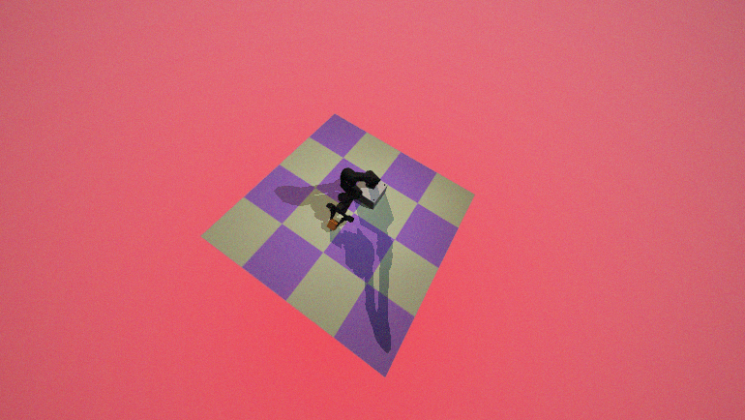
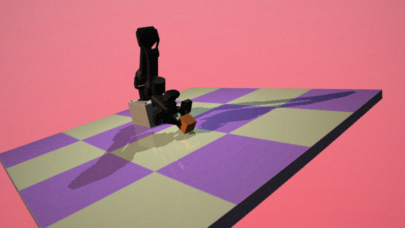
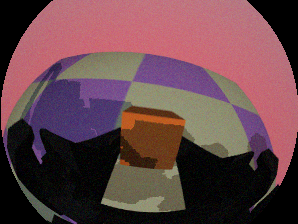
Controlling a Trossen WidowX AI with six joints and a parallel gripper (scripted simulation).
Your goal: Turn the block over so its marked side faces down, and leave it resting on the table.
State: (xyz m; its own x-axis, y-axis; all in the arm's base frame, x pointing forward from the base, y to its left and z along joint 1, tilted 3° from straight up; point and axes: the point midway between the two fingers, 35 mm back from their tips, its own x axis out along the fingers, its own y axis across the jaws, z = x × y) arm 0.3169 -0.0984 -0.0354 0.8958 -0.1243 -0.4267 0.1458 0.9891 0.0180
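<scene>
The orange-brown block (image 1: 332, 225) (image 2: 188, 123) (image 3: 151, 142) is tilted, with its lower corner just above or at the table (image 1: 305, 279) (image 2: 226, 167) (image 3: 175, 85); a touch cannot be told. My black gripper (image 1: 336, 222) (image 2: 183, 118) (image 3: 151, 145) is shut on the block, with one finger on each side of it in the wrist view. The fingers point low and outward from the arm. No mark can be made out on the faces that show; the underside and the faces against the fingers are hidden.
The arm's pale base box (image 2: 140, 113) (image 1: 374, 195) stands behind the gripper. The checkered table's dark front edge (image 2: 300, 158) shows at the right in the exterior view. Long arm shadows lie across the squares.
</scene>
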